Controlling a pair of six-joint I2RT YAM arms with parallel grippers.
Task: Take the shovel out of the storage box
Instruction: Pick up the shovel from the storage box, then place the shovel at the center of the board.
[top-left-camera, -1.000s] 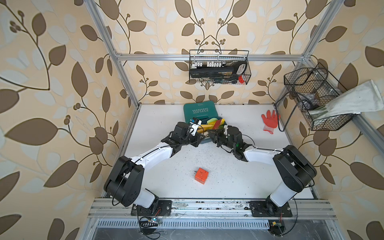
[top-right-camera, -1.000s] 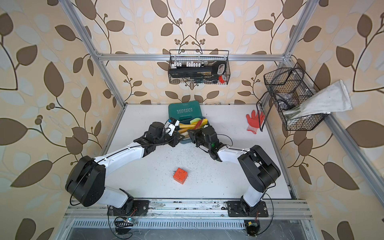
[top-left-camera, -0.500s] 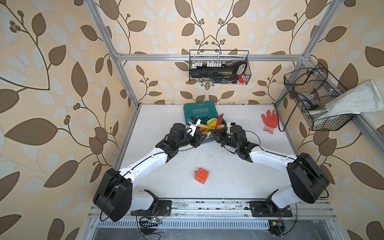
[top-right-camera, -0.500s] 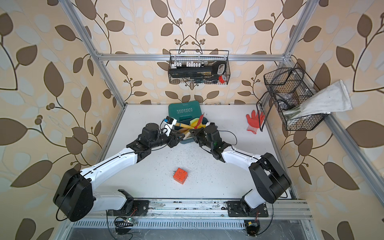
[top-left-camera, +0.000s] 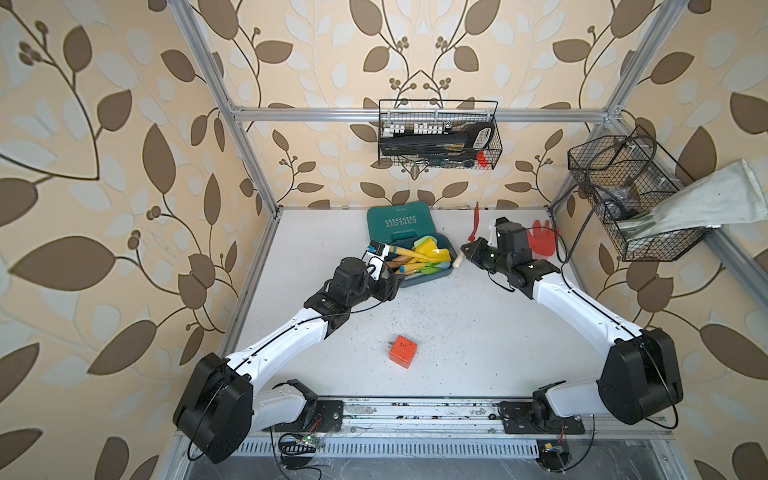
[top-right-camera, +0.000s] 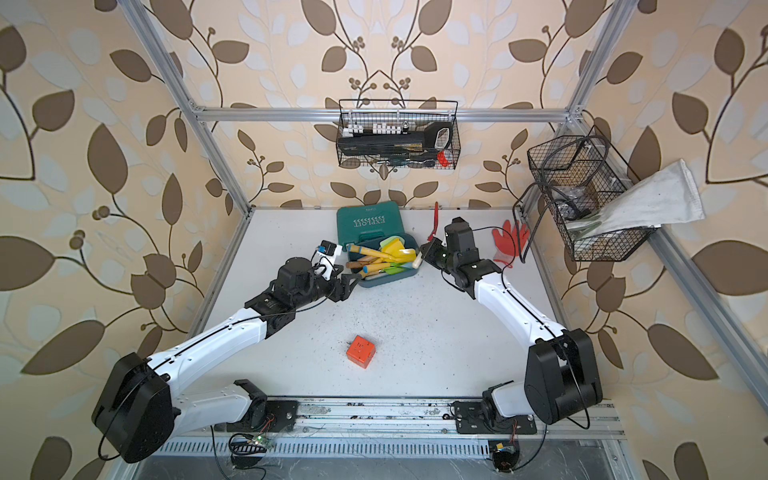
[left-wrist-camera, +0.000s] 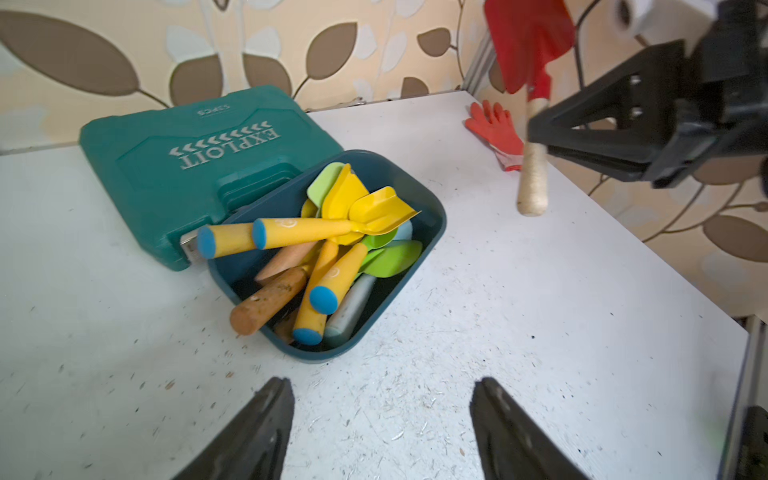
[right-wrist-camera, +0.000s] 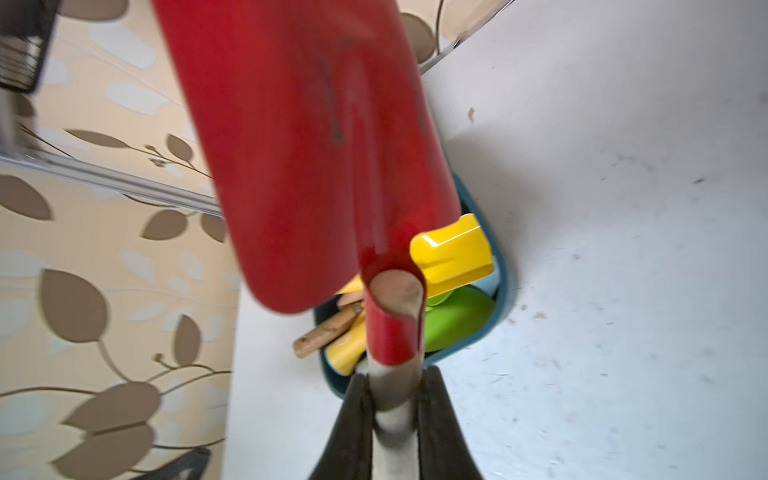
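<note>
Your right gripper (left-wrist-camera: 536, 139) clamps the shovel (left-wrist-camera: 530, 41), upright with blade up, clear beside the storage box (left-wrist-camera: 365, 338); lower it there.

The right gripper (top-left-camera: 466, 249) holds the red shovel (top-left-camera: 476, 219) blade up just right of the box (top-left-camera: 432, 277), the left gripper (top-left-camera: 395, 284) at its near-left corner.

Bright, even, diffuse light, soft faint shadows on the table (top-left-camera: 457, 332). Crisp in both top views, bowed towards the edges. Smeared, out of focus in the right wrist view, worst on the shovel (right-wrist-camera: 307, 145).
</note>
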